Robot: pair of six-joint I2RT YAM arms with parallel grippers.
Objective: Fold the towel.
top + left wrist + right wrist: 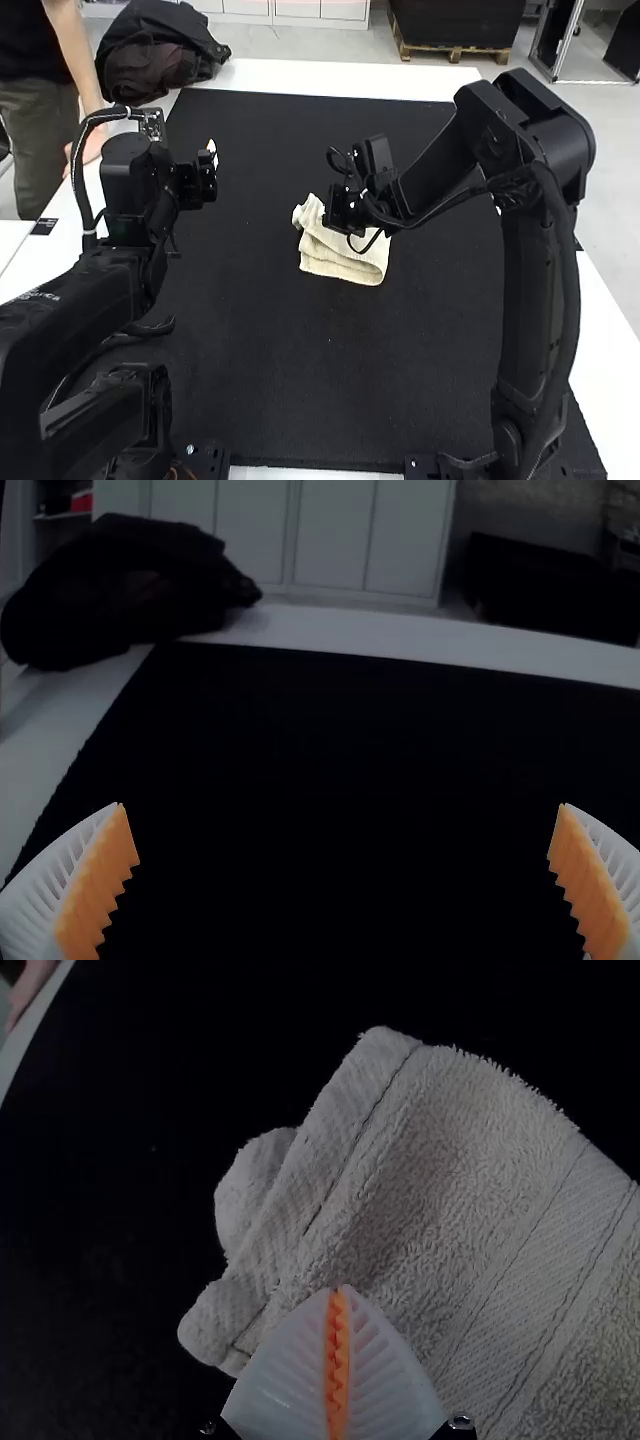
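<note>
The towel (465,1150) runs past the right wrist view's edge

the arms (527,300) are black with looping cables (79,180), ribbed white fingers (45,888), orange pads (98,885).

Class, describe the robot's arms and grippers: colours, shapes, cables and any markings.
The left arm and right arm are black, with blocky links and rounded joints. A black cable loops outside each; the left one's has white bands, and white print marks that arm. The left gripper and right gripper have tapered, ribbed white fingers with orange, saw-toothed pads.
</note>
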